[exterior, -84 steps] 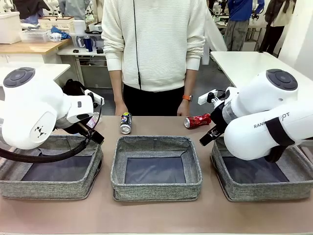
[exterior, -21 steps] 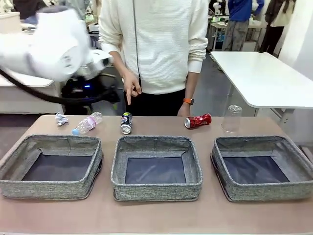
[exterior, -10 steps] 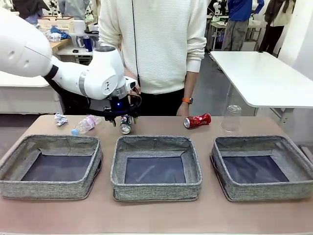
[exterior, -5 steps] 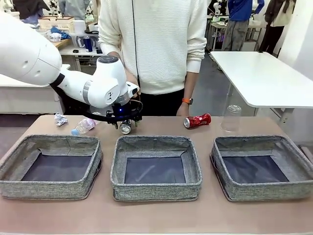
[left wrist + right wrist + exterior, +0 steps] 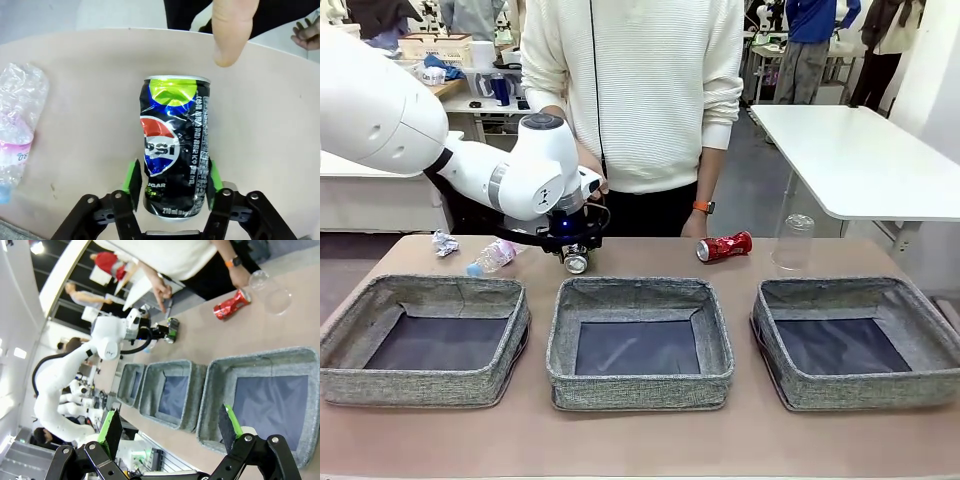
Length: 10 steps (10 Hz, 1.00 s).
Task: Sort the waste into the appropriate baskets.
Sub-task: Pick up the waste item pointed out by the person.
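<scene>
Waste lies in a row along the far side of the worktop (image 5: 640, 440), behind three grey baskets: the left basket (image 5: 420, 290), the middle basket (image 5: 635, 287) and the right basket (image 5: 840, 287). At far left sits the paper ball (image 5: 444, 243), and near it the pink-labelled bottle (image 5: 495, 255) lies on its side. Next comes the Pepsi can (image 5: 577, 263), lying on the worktop just behind the middle basket with its top toward the person. The left claw (image 5: 575, 252) is down over the can's near end. In the left wrist view its green pads (image 5: 133, 176) sit on both sides of the can, closing on it. The person's hand (image 5: 592, 178) hangs just beyond, one finger (image 5: 230, 30) pointing down at the can. Further right the crushed red can (image 5: 724, 246) lies near the person's other hand (image 5: 695, 222). The clear plastic cup (image 5: 793, 242) stands behind the right basket. The right claw (image 5: 170, 425) is raised above the baskets, jaws wide apart, holding nothing.
</scene>
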### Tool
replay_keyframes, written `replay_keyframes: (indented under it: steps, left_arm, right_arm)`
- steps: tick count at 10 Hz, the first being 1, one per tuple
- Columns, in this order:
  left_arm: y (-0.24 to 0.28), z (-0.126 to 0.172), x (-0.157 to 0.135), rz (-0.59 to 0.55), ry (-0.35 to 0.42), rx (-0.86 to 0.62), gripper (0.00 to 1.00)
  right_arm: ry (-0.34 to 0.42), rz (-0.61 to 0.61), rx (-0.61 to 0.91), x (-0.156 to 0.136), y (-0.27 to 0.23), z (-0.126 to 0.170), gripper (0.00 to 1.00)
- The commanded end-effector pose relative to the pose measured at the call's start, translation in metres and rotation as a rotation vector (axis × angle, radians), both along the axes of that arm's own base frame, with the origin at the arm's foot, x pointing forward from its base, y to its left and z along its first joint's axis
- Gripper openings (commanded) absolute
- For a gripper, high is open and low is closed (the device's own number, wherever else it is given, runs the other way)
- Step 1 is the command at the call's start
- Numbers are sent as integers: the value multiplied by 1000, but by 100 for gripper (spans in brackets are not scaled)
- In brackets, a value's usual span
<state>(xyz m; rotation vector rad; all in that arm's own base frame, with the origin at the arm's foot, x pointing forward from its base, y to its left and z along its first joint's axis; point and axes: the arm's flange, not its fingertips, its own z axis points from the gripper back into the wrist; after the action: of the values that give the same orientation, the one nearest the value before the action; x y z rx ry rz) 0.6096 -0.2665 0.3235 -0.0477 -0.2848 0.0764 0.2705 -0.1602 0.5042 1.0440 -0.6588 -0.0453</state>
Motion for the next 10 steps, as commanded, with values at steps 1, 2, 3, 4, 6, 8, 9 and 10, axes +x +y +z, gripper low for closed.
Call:
replay_keyframes:
  steps: [1, 2, 3, 4, 6, 8, 9, 10]
  left_arm:
    - [-6, -1, -1, 35, -33, 35, 0]
    - [-5, -1, -2, 32, -32, 37, 0]
    - [-5, -2, -2, 31, -29, 39, 2]
    - [-5, -1, -3, 32, -27, 38, 0]
    - [-4, 0, -4, 34, -30, 39, 0]
    - [2, 10, -10, 73, 22, 41, 0]
    - [9, 24, -18, 76, 48, 52, 0]
    - [18, 47, -33, 62, 135, 29, 0]
  right_arm:
    - [-34, 3, 5, 4, 1, 1, 100]
    - [-34, 3, 5, 4, 1, 1, 100]
    - [-34, 3, 5, 4, 1, 1, 100]
    - [-34, 3, 5, 4, 1, 1, 100]
    - [-34, 3, 5, 4, 1, 1, 100]
    - [-34, 3, 5, 4, 1, 1, 100]
    - [-34, 3, 5, 4, 1, 1, 100]
    - [-34, 3, 5, 4, 1, 1, 100]
